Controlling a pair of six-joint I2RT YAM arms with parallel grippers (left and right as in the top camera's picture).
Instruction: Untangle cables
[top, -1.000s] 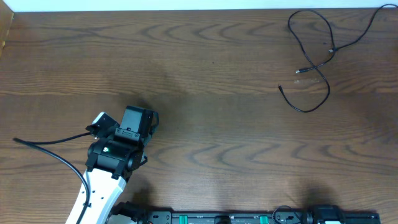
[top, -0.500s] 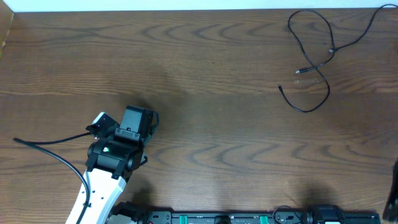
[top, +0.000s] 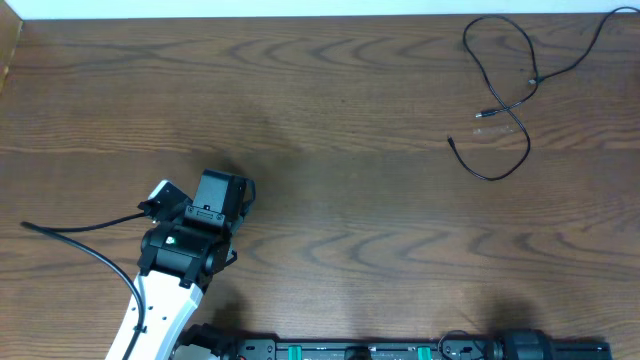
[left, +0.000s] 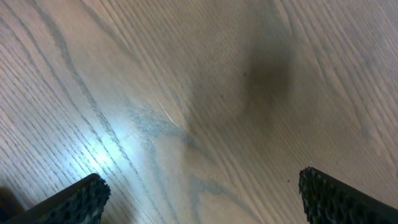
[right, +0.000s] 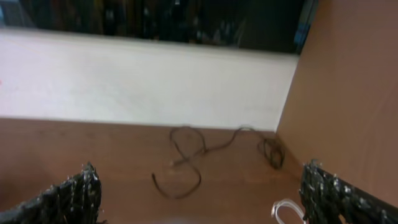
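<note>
A thin black cable (top: 508, 95) lies in loose loops at the table's far right, with small plug ends near its middle. It also shows in the right wrist view (right: 186, 158), with a black bundle (right: 272, 152) beside it and a loop of white cable (right: 287, 210) nearer the camera. My left gripper (left: 202, 193) is open and empty, pointing down at bare wood; its arm (top: 190, 235) sits at the front left. My right gripper (right: 208, 199) is open and empty, well short of the cables, and is out of the overhead view.
A wooden side wall (right: 348, 93) stands at the right of the table and a white wall (right: 143, 81) runs along the back. A thick black arm cable (top: 80, 245) trails left of the left arm.
A dark part of the right arm showed briefly at the overhead view's right edge half a second ago and is gone now. The left arm and cables have not moved.
</note>
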